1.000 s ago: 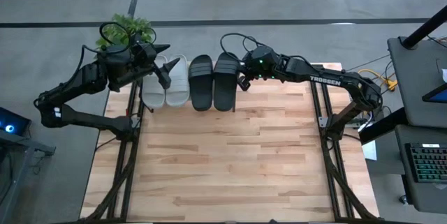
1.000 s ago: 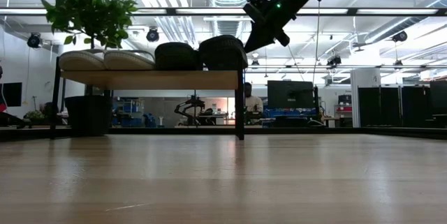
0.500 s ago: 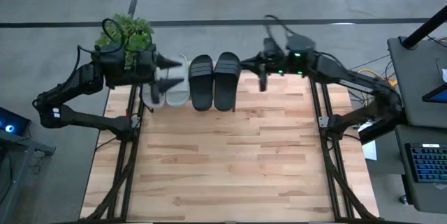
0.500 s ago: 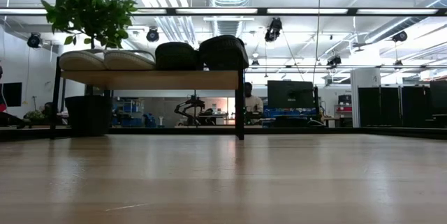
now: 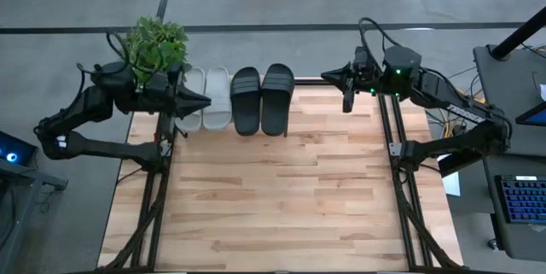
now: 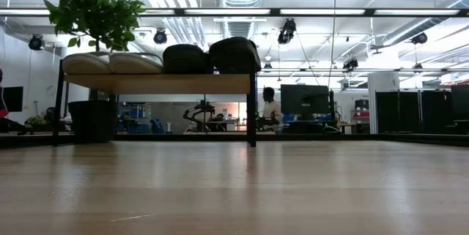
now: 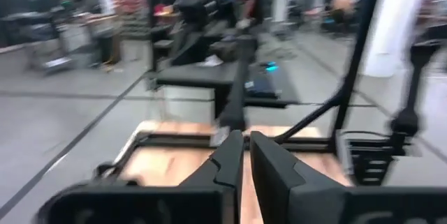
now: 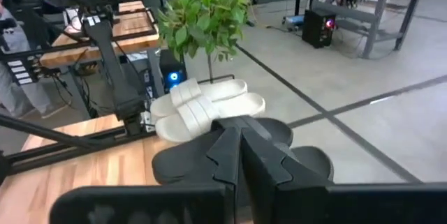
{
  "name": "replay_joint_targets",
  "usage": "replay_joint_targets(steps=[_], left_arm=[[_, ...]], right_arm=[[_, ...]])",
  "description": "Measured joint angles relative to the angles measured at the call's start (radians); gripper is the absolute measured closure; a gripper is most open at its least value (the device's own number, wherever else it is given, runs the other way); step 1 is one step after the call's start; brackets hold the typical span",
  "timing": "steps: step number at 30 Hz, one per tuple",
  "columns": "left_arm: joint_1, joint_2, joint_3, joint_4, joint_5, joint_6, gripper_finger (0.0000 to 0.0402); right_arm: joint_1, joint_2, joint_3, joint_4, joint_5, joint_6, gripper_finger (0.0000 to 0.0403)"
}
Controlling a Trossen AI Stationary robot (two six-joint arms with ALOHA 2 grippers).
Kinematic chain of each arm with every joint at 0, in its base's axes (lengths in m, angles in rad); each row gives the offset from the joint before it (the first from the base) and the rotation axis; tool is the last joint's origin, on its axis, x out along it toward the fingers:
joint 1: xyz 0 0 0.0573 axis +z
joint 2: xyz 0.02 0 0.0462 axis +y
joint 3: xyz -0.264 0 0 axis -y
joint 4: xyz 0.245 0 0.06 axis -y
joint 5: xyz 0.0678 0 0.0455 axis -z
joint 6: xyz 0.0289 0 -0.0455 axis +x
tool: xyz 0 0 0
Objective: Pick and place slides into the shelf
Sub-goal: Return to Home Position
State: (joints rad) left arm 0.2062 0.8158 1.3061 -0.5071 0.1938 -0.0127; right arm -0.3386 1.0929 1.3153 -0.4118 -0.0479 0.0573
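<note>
Closed and empty like the right gripper, the left gripper hangs high above the light grey slides, clear of them.

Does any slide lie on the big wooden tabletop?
No, both grey slides and both black slides rest in a row on top of the shelf.

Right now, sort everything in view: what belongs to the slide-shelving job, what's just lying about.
Job: two grey slides, two black slides, the shelf under them, left gripper, right gripper.
Lying about: potted plant, person beyond the table.
</note>
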Motion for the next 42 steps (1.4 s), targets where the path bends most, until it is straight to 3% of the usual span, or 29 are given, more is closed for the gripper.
replay_joint_targets(steps=[3, 8, 12, 21, 24, 31, 36, 42], left_arm=[[-0.006, -0.091, -0.109, 0.005, -0.081, -0.015, 0.0394], [-0.019, -0.277, -0.355, 0.174, -0.100, -0.073, 0.0400], [-0.018, -0.437, -0.511, 0.173, -0.171, -0.085, 0.0401], [-0.018, -0.707, -0.761, 0.177, -0.215, -0.058, 0.0401], [-0.018, -0.765, -0.833, 0.180, -0.188, -0.058, 0.0401], [-0.019, -0.768, -0.932, 0.187, -0.027, -0.060, 0.0402], [-0.019, -0.766, -1.008, 0.194, -0.008, -0.113, 0.0402], [-0.019, -0.782, -1.122, 0.521, 0.062, -0.165, 0.0401]], right_arm=[[0.001, 0.006, -0.018, -0.001, -0.001, 0.002, 0.0394], [0.000, 0.032, -0.021, 0.000, -0.002, -0.011, 0.0394], [0.000, 0.043, -0.021, 0.000, -0.002, -0.014, 0.0394], [0.000, 0.043, -0.022, 0.001, -0.003, -0.058, 0.0394], [0.000, 0.043, -0.022, 0.000, -0.021, -0.058, 0.0394], [0.000, 0.045, -0.023, 0.002, -0.064, -0.058, 0.0394], [0.001, 0.048, -0.028, 0.003, -0.094, -0.058, 0.0394], [0.001, 0.048, -0.058, 0.011, -0.121, 0.000, 0.0394]])
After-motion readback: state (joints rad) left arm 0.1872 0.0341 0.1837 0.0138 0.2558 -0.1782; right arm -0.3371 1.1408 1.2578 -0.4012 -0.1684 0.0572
